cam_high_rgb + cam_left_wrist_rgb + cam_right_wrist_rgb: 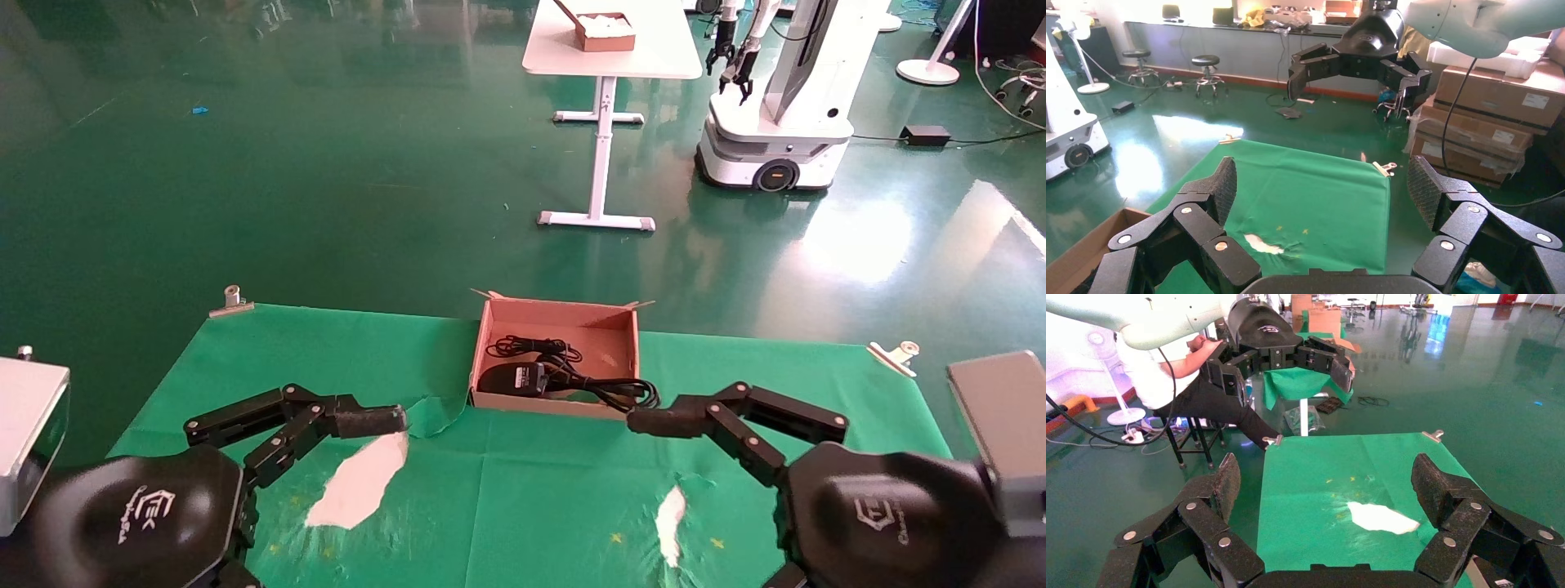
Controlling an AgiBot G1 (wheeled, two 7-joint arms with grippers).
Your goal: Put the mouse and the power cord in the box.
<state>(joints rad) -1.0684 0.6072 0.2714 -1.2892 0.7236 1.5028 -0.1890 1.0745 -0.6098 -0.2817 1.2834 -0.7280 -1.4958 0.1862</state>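
Mouse (513,378) and power cord (609,390) lie inside the box (556,314) — at twelve o'clock on the table. Left gripper (372,420) and right gripper (654,422) flank it — both spread, empty.

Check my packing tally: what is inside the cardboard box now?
Inside the box lie the mouse and black cable loops, one spilling over the near wall. Thin cable and power cord tangle together; whatever lies beneath them is hidden.

Left gripper (372,422): matte black linkage fingers with silver pivot screws, mounted on a glossy black rounded wrist housing bearing a white logo. Right gripper (654,422): identical build and marking. Finger pads (1225,184) carry a fine cross-hatched texture. Pale grey box-shaped modules (29,433) sit beside each wrist.
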